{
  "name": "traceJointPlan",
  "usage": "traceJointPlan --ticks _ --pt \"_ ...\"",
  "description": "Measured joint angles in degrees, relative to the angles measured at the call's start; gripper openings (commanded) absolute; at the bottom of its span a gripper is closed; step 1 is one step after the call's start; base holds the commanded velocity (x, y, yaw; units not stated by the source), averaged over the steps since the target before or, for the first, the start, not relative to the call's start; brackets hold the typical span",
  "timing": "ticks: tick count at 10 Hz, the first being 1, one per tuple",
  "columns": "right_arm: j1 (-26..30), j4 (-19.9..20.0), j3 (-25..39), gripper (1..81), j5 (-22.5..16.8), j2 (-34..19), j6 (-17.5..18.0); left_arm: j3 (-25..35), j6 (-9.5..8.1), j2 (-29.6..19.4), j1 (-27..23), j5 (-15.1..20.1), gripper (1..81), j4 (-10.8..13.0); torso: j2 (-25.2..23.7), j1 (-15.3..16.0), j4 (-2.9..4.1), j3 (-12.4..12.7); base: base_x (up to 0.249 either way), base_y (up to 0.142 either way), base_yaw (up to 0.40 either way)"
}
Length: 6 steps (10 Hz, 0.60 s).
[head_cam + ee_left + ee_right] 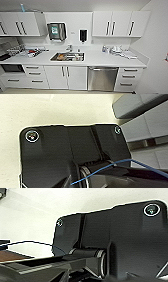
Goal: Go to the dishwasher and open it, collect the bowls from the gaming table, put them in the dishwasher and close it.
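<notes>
A: Dishwasher (103,78) straight ahead, steel front shut, its bar handle (103,68) running across the top, tucked under the white table (100,60) between the double-door cabinet (65,77) and a stack of drawers (128,77).

B: And the fingers, wide or narrow?

A: Can't tell, for either arm. Both wrist views give the dark plate and the jointed bar, and the fingers can't be made out. Nothing seen held or touched.

B: Containers, then?

A: Sink (67,57) set into the table, left of the dishwasher, with things piled in it, one brownish-orange, the rest too blurred to name. Faucet (69,47) just behind it.

B: To the left?

A: Dish rack (15,49) at the far end, contents unclear, and a jumble of small items (33,52) beside it, some red among them.

B: Right side?

A: A cluster of pale items (117,49) near the back wall, above the dishwasher's end of the table. Paper towel dispenser (57,31) and a dark soap dispenser (83,35) on the wall, white upper cabinets (120,24) either side.
</notes>
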Motion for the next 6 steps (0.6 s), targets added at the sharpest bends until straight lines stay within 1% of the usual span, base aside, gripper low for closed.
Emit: traceJointPlan --ticks 4,6 --pt "-0.02 0.0 -0.11 81.1 -0.02 0.0 0.02 0.0 0.0 0.02 0.13 0.01 81.1 0.0 0.0 -0.03 0.0 0.0 0.14 0.0 0.0" --pt "1.04 0.0 -0.28 81.1 0.21 0.0 0.0 -0.02 -0.02 -0.01 -0.78 -0.27 81.1 0.0 0.09 0.09 0.0 -0.05 0.141 0.0 0.0"
